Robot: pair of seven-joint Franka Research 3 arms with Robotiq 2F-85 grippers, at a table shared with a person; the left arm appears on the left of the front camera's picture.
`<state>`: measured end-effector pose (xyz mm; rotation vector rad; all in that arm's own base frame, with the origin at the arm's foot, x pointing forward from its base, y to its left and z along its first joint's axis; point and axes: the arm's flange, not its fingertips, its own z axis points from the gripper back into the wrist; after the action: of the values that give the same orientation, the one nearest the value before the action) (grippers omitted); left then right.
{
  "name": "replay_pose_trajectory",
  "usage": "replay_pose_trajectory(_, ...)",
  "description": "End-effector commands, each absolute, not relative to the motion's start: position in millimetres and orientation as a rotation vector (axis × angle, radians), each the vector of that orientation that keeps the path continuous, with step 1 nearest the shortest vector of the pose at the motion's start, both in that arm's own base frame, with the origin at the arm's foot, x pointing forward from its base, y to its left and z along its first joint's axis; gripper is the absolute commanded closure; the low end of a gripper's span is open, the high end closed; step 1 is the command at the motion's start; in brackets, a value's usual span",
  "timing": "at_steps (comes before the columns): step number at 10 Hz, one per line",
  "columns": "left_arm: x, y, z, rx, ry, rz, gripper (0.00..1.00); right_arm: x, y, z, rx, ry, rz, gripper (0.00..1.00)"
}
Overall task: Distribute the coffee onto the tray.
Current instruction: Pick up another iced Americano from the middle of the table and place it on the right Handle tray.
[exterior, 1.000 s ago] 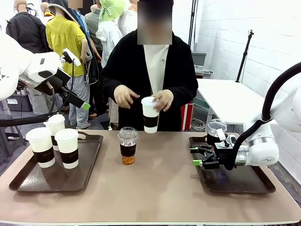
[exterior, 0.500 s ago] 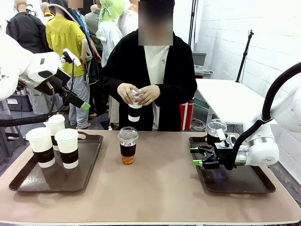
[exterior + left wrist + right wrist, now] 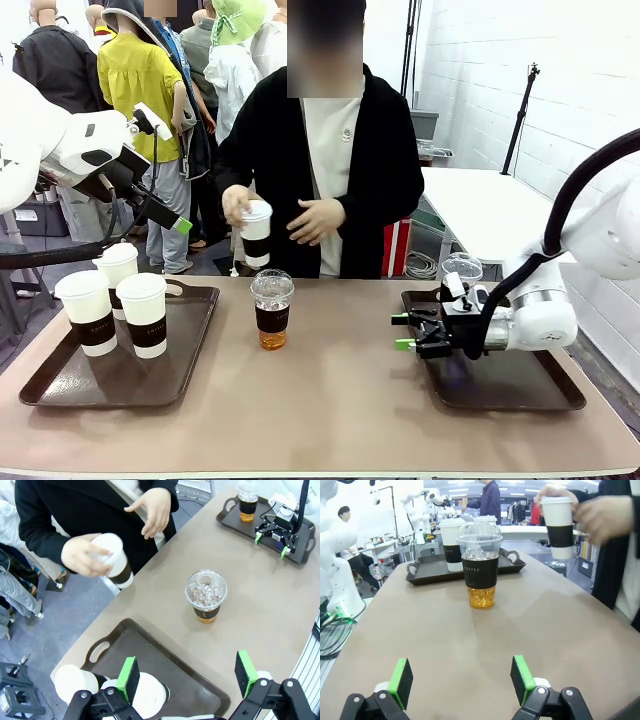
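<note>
Front view: I am positioning the right gripper (image 3: 400,332) low over the inner edge of the right tray (image 3: 520,388), jaws spread and empty, pointing at the clear cup (image 3: 272,310) standing mid-table. The person's hand (image 3: 238,205) is gripping a white cup (image 3: 256,232) above the far edge.

Left wrist view: the left gripper (image 3: 186,676) is hanging wide open over the left tray (image 3: 150,655).

Right wrist view: the clear cup is sitting ahead, centred between the pads (image 3: 522,680). I am planning a level, straight advance, closing gently on the dark sleeve below the dome lid.
</note>
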<state>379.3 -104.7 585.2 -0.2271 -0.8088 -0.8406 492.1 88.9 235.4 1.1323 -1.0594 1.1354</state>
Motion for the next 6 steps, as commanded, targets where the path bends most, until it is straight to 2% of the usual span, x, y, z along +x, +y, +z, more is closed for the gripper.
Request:
replay_pose_trajectory(1,380,-104,585,-0.234,-0.805,-0.834,0.0,497,113,241,1.106,-1.023,1.103,0.0)
replay_pose_trajectory(6,380,-104,585,-0.234,-0.805,-0.834,0.0,525,168,246,1.058,-1.017,1.096,0.0)
